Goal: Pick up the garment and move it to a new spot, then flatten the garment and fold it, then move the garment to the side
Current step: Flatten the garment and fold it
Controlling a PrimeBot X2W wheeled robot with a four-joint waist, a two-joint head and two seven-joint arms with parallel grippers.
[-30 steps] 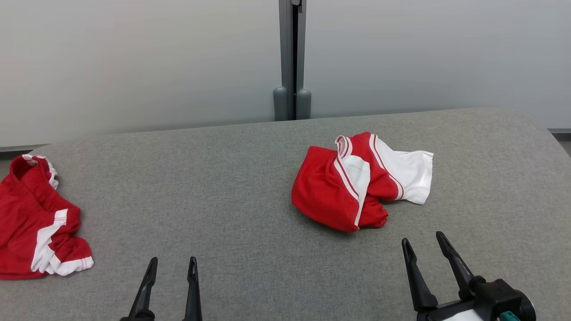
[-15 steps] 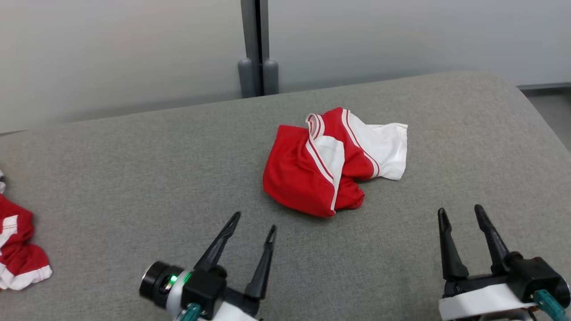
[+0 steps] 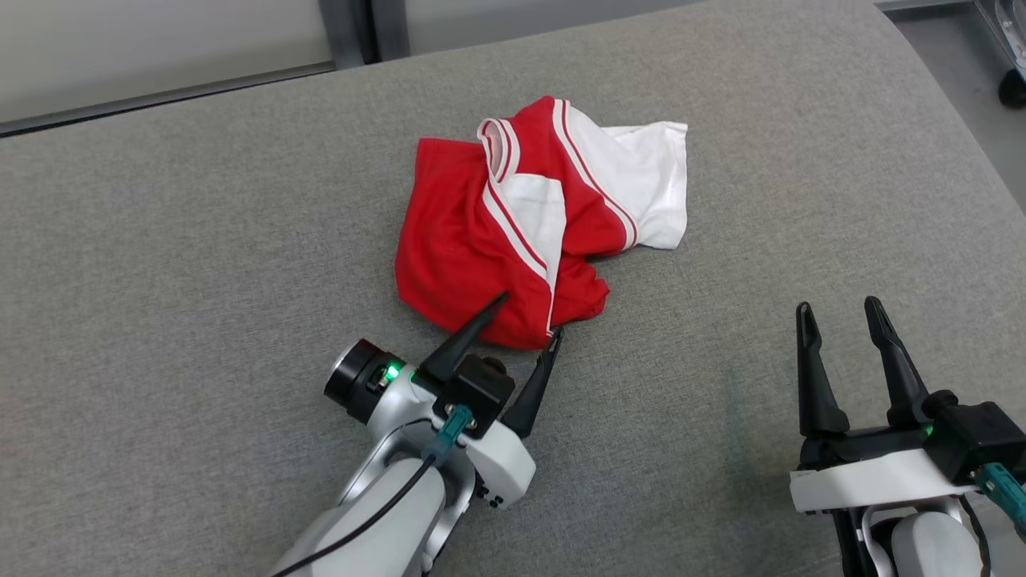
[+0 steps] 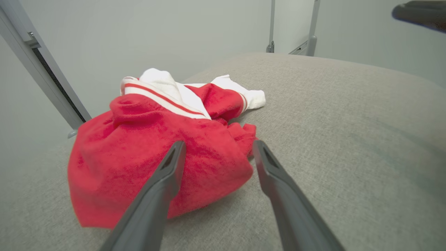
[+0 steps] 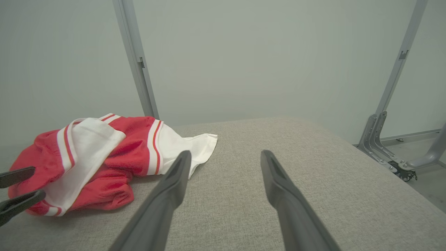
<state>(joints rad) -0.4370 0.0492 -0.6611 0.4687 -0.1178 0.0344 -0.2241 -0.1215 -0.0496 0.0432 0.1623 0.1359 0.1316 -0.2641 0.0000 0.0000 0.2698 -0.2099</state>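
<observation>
Head view, items entered from nearest outward.

1. Left claw [image 3: 533, 312]: fingers spread wide, nothing gripped. Its pale forearm comes up from the lower edge, with a green lamp [image 3: 392, 371] lit on the wrist. One fingertip lies over the near red edge of the garment. The other sits just off that edge, above bare grey cloth. Whether either tip touches the fabric cannot be judged.

2. Right claw [image 3: 837, 304]: fingers wide apart, empty, pointing away over bare surface. It stands well apart from the left claw, off to that claw's right.

3. Tabletop [image 3: 200, 240]: grey woven covering, carrying both claws' work area. A rounded corner shows far beyond the right claw.

4. Garment [image 3: 481, 248]: red and white with striped trim, crumpled in a loose heap on the tabletop.
   - It lies directly ahead of the left claw, with its near red fold at that claw's fingertips. In the left wrist view the red mound rises between and just beyond the two fingers.
   - It lies ahead of the right claw and to its left, clear of it.
   - The red bulk is closest to the left claw. A white panel spreads flat on the far side, toward the right claw's side.

5. Grey upright post [image 5: 137, 69]: stands beyond the garment, seen from the right wrist view against a pale wall [image 5: 261, 52].
</observation>
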